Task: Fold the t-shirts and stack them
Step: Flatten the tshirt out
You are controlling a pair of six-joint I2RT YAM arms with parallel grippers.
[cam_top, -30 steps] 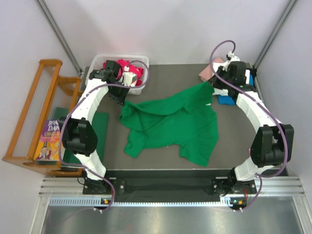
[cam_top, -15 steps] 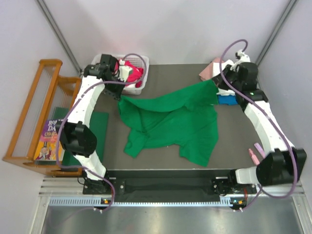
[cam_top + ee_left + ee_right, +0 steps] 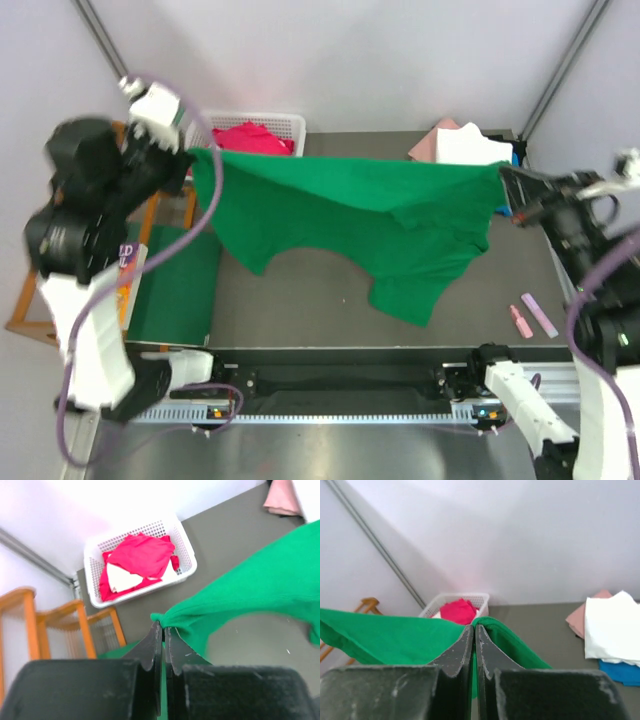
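Since the bright green cloth t-shirt (image 3: 360, 215) hangs soft and light, the left gripper (image 3: 162, 626) and right gripper (image 3: 473, 628) rightly clench opposite edges

dark grey tabletop (image 3: 300, 300), matte, with a slotted metal rail (image 3: 350, 412) along its near edge. at the far left corner, a white perforated plastic basket (image 3: 297, 128). off the left side, an orange wooden rack (image 3: 20, 305), a colourful book (image 3: 128, 268) on it, cover only partly in sight. just right of the book, a flat dark green mat (image 3: 175, 290), rectangular, at the tabletop's left edge. near the right edge, a deeper pink stick (image 3: 520, 321) and a paler stick (image 3: 540, 315), small, side by side. pale walls behind, with a slanting grey post (image 3: 102, 40) at the left.
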